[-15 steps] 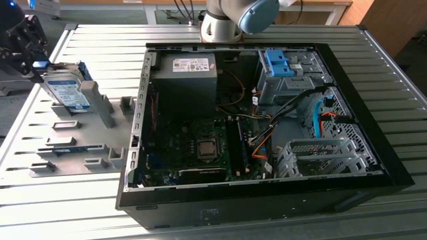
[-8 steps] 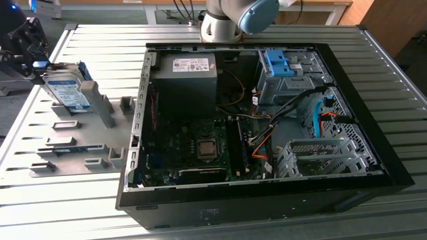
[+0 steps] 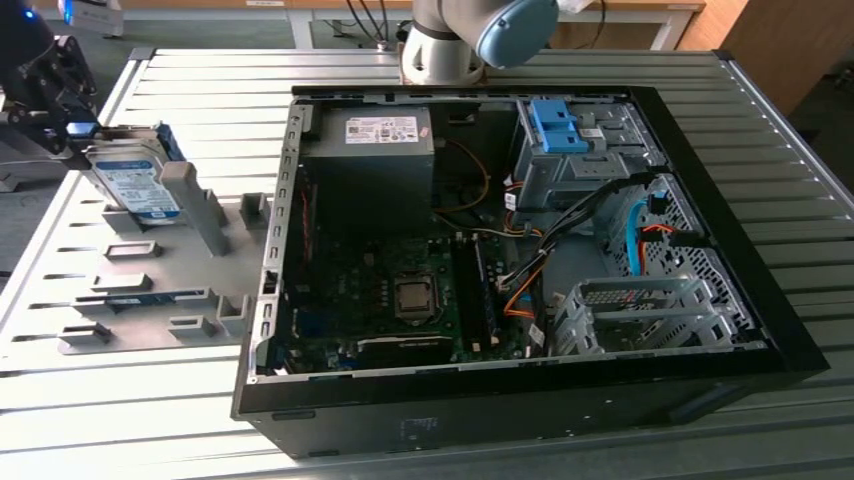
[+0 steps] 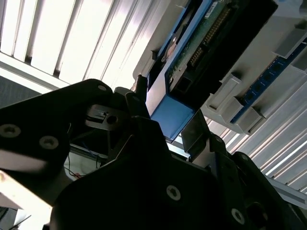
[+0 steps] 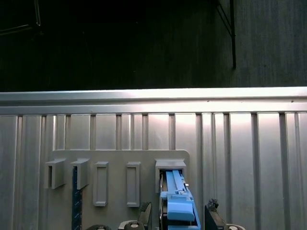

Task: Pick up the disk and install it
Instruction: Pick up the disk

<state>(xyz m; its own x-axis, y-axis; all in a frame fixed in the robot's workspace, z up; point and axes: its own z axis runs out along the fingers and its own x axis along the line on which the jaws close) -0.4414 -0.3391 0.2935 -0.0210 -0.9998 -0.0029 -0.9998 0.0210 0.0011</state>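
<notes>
Exterior view: silver disk (image 3: 134, 185), blue-railed, upright

I see the disk (image 3: 134, 185) standing on edge in a grey rack (image 3: 160, 290) at the exterior view's left, on the ribbed counter (image 3: 801, 120). The dark gripper (image 3: 70, 135) sits just beside its top edge. The open computer case (image 3: 747, 300) lies to the right, a blue bracket (image 3: 554, 125) inside, with the arm (image 3: 461, 40) behind it.

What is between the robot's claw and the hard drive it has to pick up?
Nothing visible. In the first wrist view the gripper straddles the blue end of the disk, which stands upright in its grey holder.
</notes>
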